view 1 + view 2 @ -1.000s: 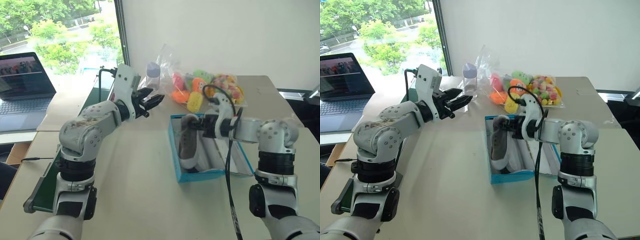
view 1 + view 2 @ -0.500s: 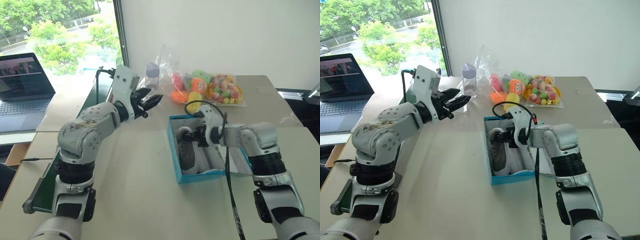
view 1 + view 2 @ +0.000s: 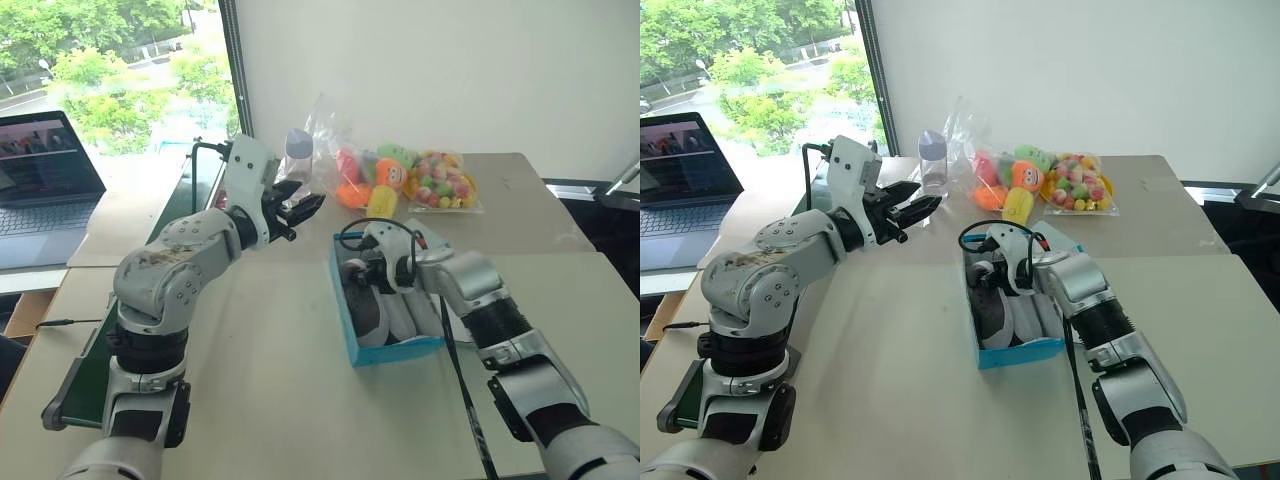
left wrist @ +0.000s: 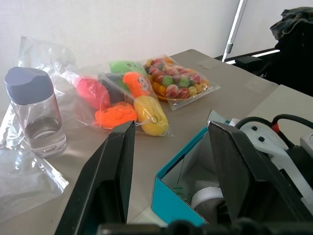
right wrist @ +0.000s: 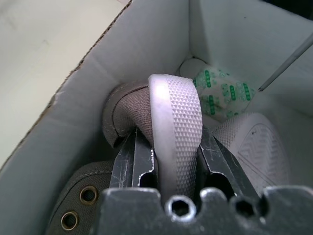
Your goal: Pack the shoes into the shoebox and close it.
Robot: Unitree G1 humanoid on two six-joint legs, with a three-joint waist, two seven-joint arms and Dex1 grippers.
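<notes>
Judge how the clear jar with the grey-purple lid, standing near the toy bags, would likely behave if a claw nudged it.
The jar is taller than wide and stands upright, so a push near its lid would probably tip it. It looks round, so once down it might roll. Its clear smooth wall may be slippery, and it seems partly filled with clear liquid, thus probably heavier than an empty one.

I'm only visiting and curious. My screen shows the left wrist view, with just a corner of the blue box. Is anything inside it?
Observer: Yes. A grey shoe sits in the shoebox, and the right hand grips its pale sole.
Visitor: Only one shoe?
Observer: No, a second shoe lies beside it, sole up.
Visitor: Anything else in there?
Observer: A small white packet with green print sits in a corner of the box.
</notes>
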